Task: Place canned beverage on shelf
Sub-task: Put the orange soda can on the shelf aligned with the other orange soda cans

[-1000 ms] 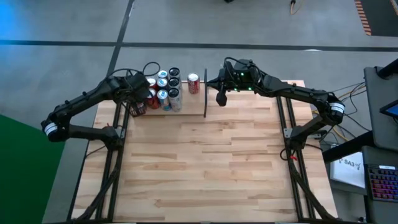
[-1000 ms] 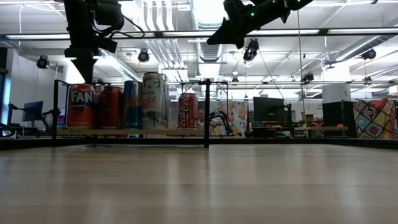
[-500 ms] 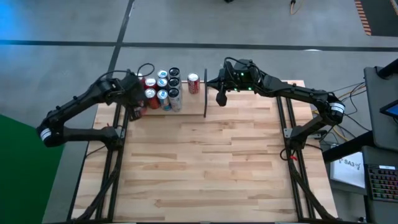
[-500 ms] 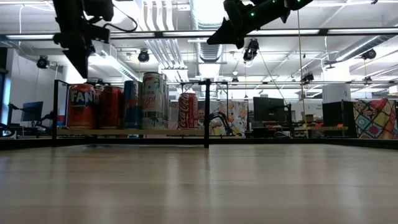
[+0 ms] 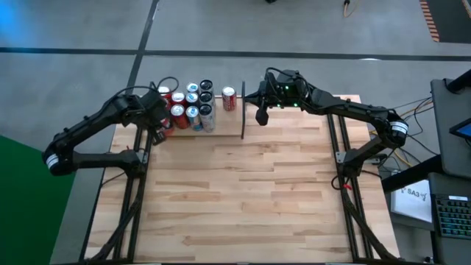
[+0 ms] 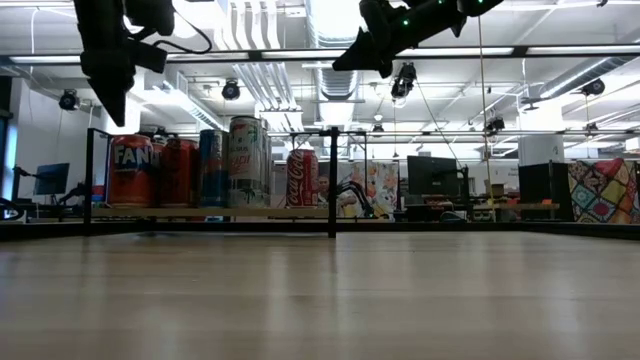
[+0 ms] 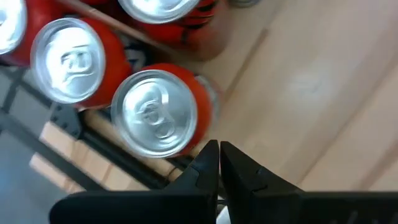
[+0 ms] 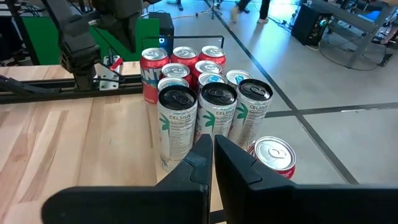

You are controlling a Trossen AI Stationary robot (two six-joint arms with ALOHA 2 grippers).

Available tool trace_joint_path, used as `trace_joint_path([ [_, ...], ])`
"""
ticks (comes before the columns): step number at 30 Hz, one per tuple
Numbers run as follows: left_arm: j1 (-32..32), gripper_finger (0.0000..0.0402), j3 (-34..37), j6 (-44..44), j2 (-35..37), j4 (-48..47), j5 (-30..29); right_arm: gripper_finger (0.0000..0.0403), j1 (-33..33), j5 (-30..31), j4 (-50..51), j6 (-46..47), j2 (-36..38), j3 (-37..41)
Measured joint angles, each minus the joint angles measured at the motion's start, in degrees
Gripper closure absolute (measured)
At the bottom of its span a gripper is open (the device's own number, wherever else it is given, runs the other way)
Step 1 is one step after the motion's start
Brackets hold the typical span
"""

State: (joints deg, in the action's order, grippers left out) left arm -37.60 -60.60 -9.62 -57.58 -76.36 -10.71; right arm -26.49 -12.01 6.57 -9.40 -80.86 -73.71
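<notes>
Fingers pressed tight together on the left gripper (image 7: 219, 149), nothing between them, and it hangs in the air above the near left corner of the shelf (image 5: 221, 126). Just ahead of those closed tips stands an orange can (image 7: 160, 112) with its silver lid up, and beyond it a red can (image 7: 68, 59) beside another orange one; under them runs the black rod that edges the board. From table height, the left gripper (image 6: 108, 75) points down, clear above the Fanta can (image 6: 130, 170) at the end of the row. Over on the other side, the right gripper (image 8: 213, 146) is clenched too, holding nothing, raised beyond the black upright divider rod (image 5: 243, 110). Past its closed tips stand three tall white Celsius cans (image 8: 214, 118) in front, with red cans behind them, and a lone red Coca-Cola can (image 8: 272, 158) sits nearest those fingers, apart from the cluster. From above, that lone can (image 5: 229, 98) stands between the packed group of cans (image 5: 190, 107) and the divider, all on the far left stretch of the light wood table (image 5: 243, 191). Both arms reach in from their own sides.
</notes>
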Motion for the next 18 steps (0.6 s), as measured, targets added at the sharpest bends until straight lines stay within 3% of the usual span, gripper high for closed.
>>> trace_joint_path([
  [18, 0.00, 0.0402, 0.00, 2.68, -0.46, -0.38, -2.19, 0.0394, 0.00, 0.00, 0.07, -0.01, 0.00, 0.00],
])
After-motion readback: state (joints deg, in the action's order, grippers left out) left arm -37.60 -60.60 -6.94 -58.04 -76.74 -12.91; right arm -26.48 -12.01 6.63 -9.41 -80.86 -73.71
